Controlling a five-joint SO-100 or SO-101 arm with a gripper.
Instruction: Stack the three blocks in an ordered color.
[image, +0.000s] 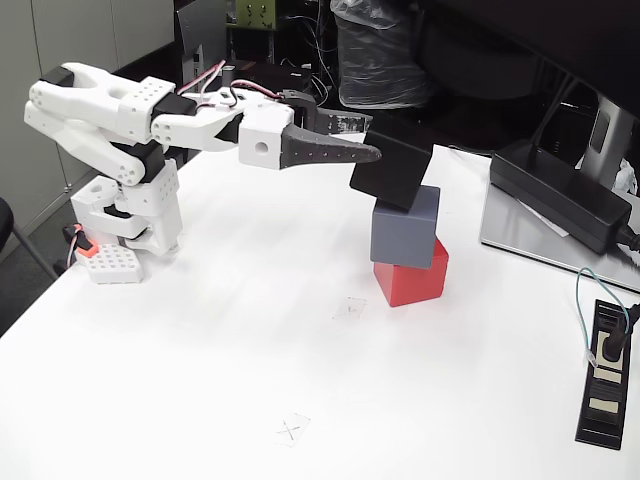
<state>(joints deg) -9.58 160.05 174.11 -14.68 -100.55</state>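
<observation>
The black block (392, 168) sat at the top of the stack, tilted: its left side was raised and its lower right part rested on the slate grey block (406, 228), so its faces stood skewed rather than level. As a cube it had no long axis; what mattered was that lean, and that it overhung the grey block toward the left of the fixed view. The grey block stood roughly square on the bright red block (411, 272), set slightly left of it, and the red block rested on the white counter (300, 380) right of centre.

The end effector (372, 153) lay directly left of the black block, at the height of its upper left edge, its long dark finger running nearly level from left to right with the tip touching or just beside that block's left face. A second finger showed above and behind the first, so the jaws stood apart, but I cannot tell just how wide or whether they gripped the block.

By my judgement the stack was built but unsettled, and any pull back to the left would need to leave the black block lying flat.

A black power brick (565, 195) lay well apart, at the right.
</observation>
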